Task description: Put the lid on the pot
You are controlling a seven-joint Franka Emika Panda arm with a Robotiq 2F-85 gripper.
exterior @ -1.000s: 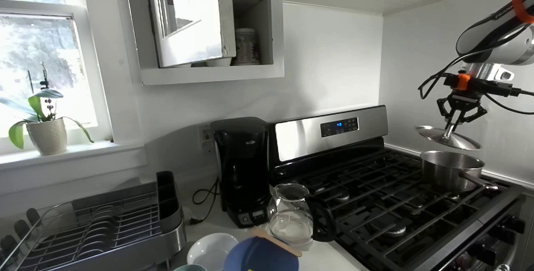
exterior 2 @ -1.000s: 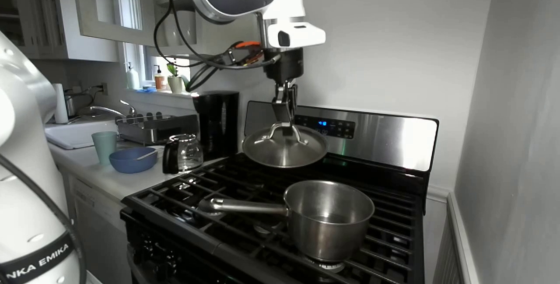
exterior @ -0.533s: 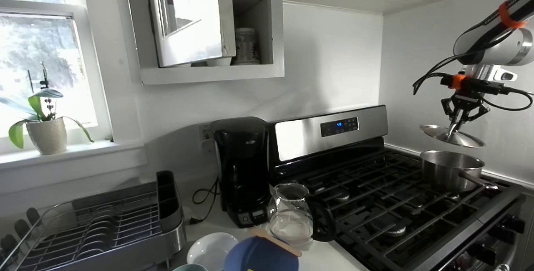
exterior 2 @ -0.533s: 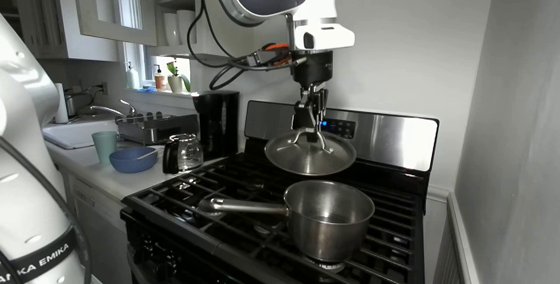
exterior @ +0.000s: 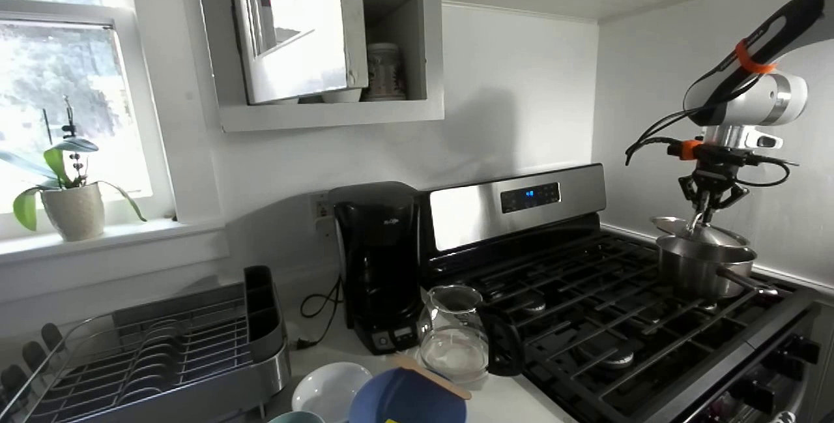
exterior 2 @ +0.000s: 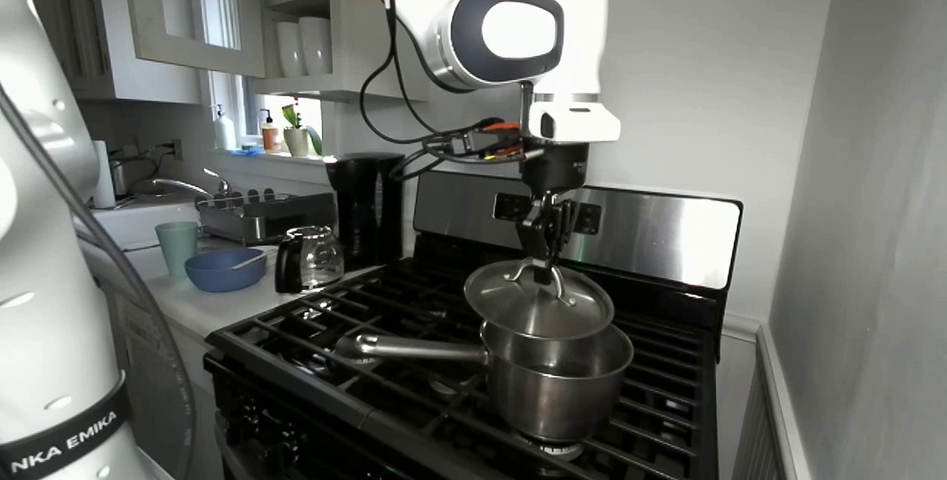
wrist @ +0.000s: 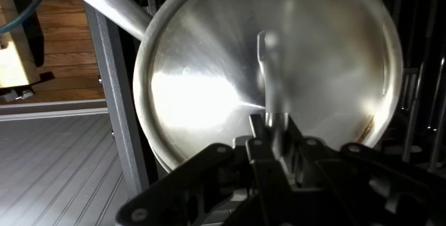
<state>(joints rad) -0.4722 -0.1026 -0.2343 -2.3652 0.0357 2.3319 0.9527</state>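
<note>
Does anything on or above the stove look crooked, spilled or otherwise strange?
Yes: the hand holds the lid tilted and off-centre over the pot, so part of the opening is uncovered. The wrist view shows a brownish mark near the lid's edge, perhaps a stain.

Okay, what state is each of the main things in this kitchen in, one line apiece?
Pot: upright on the stove, not fully covered
Lid: tilted over the pot, not seated
Jaws: shut on the lid's handle
Cabinet door: open
Stove display: lit blue
Carafe: upright beside the coffee maker
Blue bowl: upright, utensil over its rim
Green cup: upright
</note>
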